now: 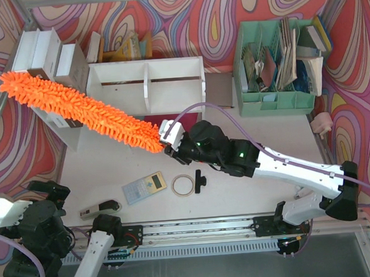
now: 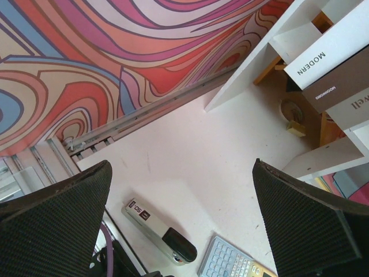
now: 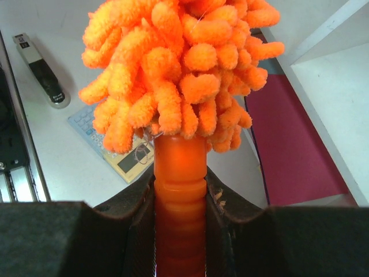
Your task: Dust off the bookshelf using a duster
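right gripper point(image 3: 180, 199) clenched on duster point(image 1: 76, 107); left gripper point(image 2: 181, 222) spread, empty | risk: swinging tip may topple books point(image 1: 41, 53)

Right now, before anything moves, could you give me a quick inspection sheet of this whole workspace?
Surface: white table, no spills seen.
Job's things: orange duster held by its handle, its fluffy head slanting left past the left end of the white bookshelf.
Clutter: stapler, calculator and tape roll near the front; books at left; green organizer at right.
Grippers: left gripper open, empty; right gripper shut on the duster's handle.
Cables: purple cable loops over the right arm.
Surroundings: swirly multicoloured walls.
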You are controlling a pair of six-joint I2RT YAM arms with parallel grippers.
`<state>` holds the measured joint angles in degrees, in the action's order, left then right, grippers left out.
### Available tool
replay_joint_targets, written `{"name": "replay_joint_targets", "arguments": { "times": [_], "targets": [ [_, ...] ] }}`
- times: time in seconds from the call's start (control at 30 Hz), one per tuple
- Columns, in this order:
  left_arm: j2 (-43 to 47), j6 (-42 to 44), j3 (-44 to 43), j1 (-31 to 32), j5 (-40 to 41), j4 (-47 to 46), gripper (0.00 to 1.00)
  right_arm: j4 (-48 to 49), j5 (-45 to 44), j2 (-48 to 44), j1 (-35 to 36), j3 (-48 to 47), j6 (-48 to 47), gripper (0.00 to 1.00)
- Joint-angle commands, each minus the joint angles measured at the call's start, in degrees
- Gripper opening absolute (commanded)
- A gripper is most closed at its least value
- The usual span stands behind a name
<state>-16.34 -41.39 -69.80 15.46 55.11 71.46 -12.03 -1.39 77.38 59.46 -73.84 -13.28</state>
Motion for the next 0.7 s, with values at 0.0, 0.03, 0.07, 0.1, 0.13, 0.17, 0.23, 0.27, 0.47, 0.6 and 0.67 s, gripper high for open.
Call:
{"name": "replay_joint_targets", "arguments": {
  "times": [0.0, 0.03, 0.07, 0.1, 0.13, 0.17, 0.23, 0.27, 0.47, 0.6, 0.67],
  "targets": [
    [0.5, 0.0, 0.5, 0.4, 0.1, -0.1, 0.98, 3.0, -1.6, -0.8, 0.3, -1.6, 1.0, 0.0],
    [0.5, 0.0, 0.6, 0.4, -0.1, -0.1, 0.99, 3.2, -1.7, -0.7, 0.5, -1.3, 1.2, 0.0],
    [0.5, 0.0, 0.7, 0.4, -0.2, -0.2, 0.98, 3.5, -1.9, -0.8, 0.7, -1.1, 1.3, 0.0],
    [0.4, 0.0, 0.9, 0.4, -0.3, -0.3, 0.98, 3.8, -2.1, -1.0, 0.9, -1.1, 1.4, 0.0],
    [0.4, 0.0, 0.9, 0.4, -0.4, -0.4, 0.98, 3.8, -2.1, -1.2, 1.0, -1.5, 1.4, 0.0],
    [0.4, 0.0, 1.0, 0.4, -0.4, -0.4, 0.99, 3.5, -2.3, -1.2, 1.2, -2.5, 1.3, 0.0],
    [0.3, 0.0, 1.1, 0.4, -0.5, -0.5, 0.98, 1.5, -3.1, -0.8, 2.0, -5.5, 0.7, 0.0],
    [0.2, 0.0, 1.1, 0.4, -0.6, -0.6, 0.98, 0.3, -3.8, -0.6, 2.4, -6.8, 0.2, 0.0],
    [-0.3, 0.3, 1.1, 0.5, -0.9, -1.4, 0.98, -2.0, -3.3, -1.4, 2.9, -12.4, -2.0, 0.0],
    [-0.6, 0.5, 1.1, 0.5, -1.1, -1.9, 0.98, -4.4, -4.7, 0.8, 2.9, -17.1, -4.6, 0.0],
    [-0.6, 0.6, 1.2, 0.5, -1.1, -2.1, 0.99, -5.4, -5.6, 2.6, 2.8, -18.9, -6.3, 0.0]
  ]
}}
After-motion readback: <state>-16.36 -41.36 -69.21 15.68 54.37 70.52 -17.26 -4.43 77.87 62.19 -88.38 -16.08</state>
